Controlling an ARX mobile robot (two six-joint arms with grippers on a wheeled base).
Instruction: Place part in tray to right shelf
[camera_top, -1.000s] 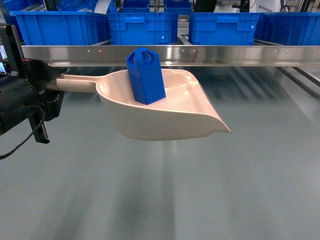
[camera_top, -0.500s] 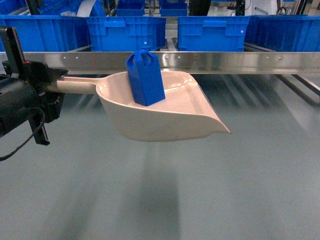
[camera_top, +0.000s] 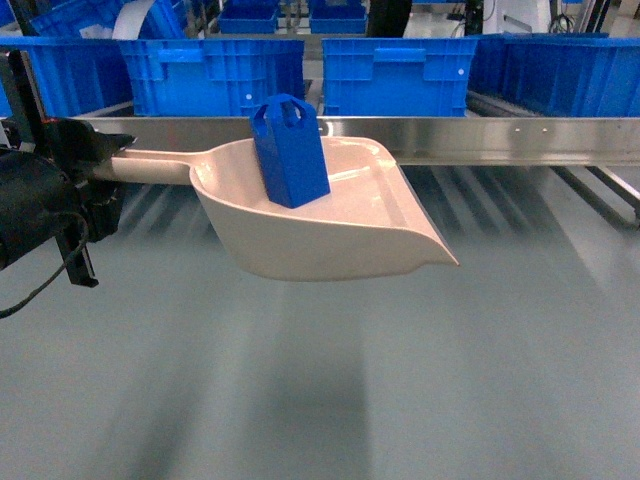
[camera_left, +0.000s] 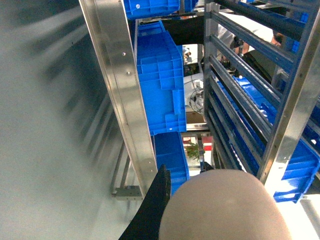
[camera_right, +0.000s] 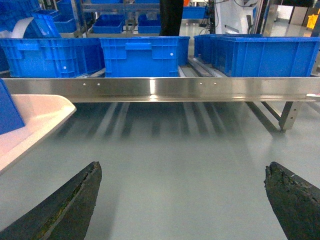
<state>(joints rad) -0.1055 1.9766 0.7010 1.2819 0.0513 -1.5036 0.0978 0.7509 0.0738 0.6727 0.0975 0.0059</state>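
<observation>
The blue part (camera_top: 290, 150) stands upright, leaning slightly, in the bowl of the beige tray (camera_top: 330, 235), which hangs in the air in front of the right shelf's steel rail (camera_top: 500, 140). My left gripper (camera_top: 100, 165) is shut on the tray's handle at the left of the head view. In the left wrist view the beige handle (camera_left: 225, 207) fills the space beside one black finger (camera_left: 157, 200). My right gripper (camera_right: 182, 170) is open and holds nothing. It hangs over bare grey floor, with the tray lip (camera_right: 35, 117) and part (camera_right: 7, 110) at its left.
Several large blue crates (camera_top: 395, 75) sit on the shelf behind the rail (camera_right: 160, 89). A steel shelf leg (camera_right: 287, 115) stands at the right. Grey floor (camera_top: 400, 380) stretches under the tray. More racks with blue crates (camera_left: 160, 80) show in the left wrist view.
The shelf rail and crates have slid left and lower in the head view, with motion blur on the floor. Tray, part and left gripper keep the same pose relative to me.
</observation>
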